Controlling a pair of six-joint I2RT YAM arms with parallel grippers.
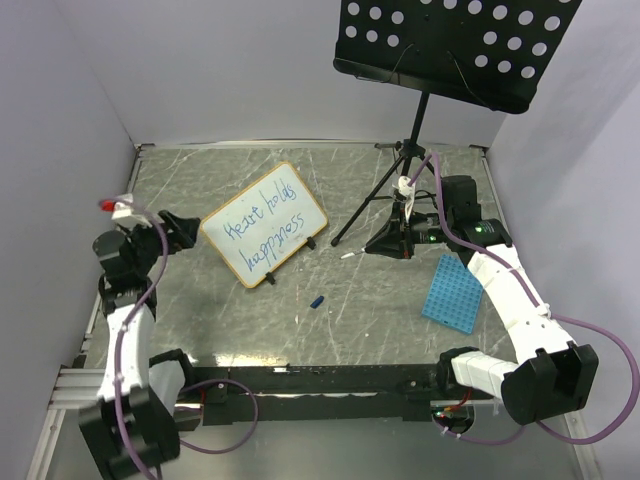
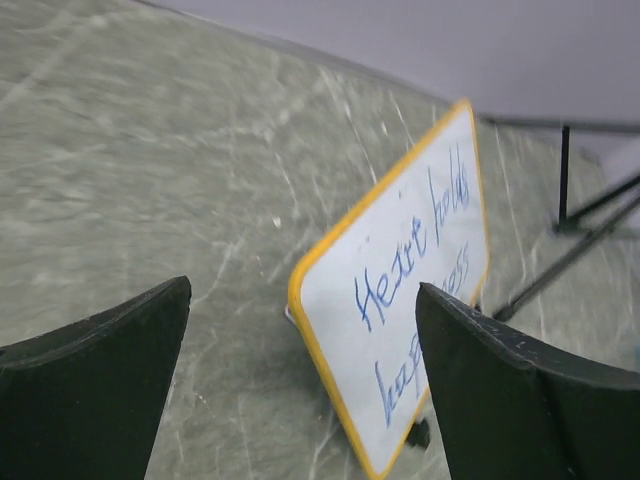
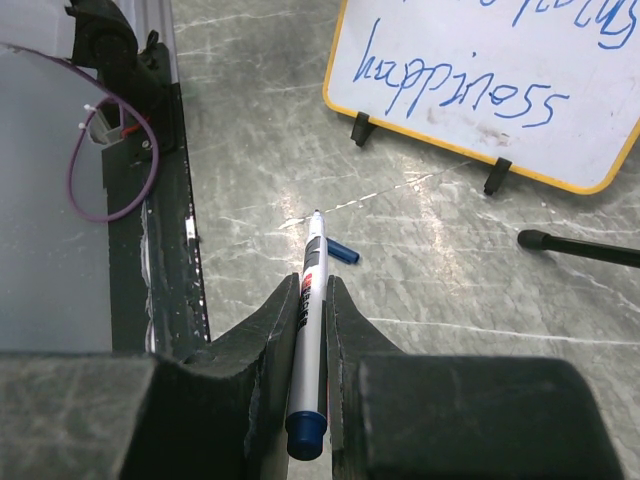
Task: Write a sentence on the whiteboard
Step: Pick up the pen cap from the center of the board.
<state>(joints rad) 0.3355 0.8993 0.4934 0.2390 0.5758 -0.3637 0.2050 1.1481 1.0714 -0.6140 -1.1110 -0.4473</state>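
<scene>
The whiteboard (image 1: 265, 223) stands tilted on the table left of centre, with an orange frame and black feet. The sentence (image 1: 262, 228) in blue reads "Heart holds happiness" in two lines. My left gripper (image 1: 180, 232) is open and empty just left of the board, apart from it. In the left wrist view the board (image 2: 345, 310) and its lettering (image 2: 410, 250) show between the open fingers (image 2: 520, 390). My right gripper (image 1: 385, 243) is shut on a white marker (image 3: 310, 330), tip uncapped and pointing at the board (image 3: 480, 60). The blue cap (image 1: 317, 301) lies on the table.
A black perforated music stand (image 1: 450, 45) rises at the back right, its tripod legs (image 1: 365, 215) spread by the right gripper. A blue grid tray (image 1: 452, 292) lies at the right. Grey walls close in the table. A black rail (image 3: 170, 230) runs along the near edge.
</scene>
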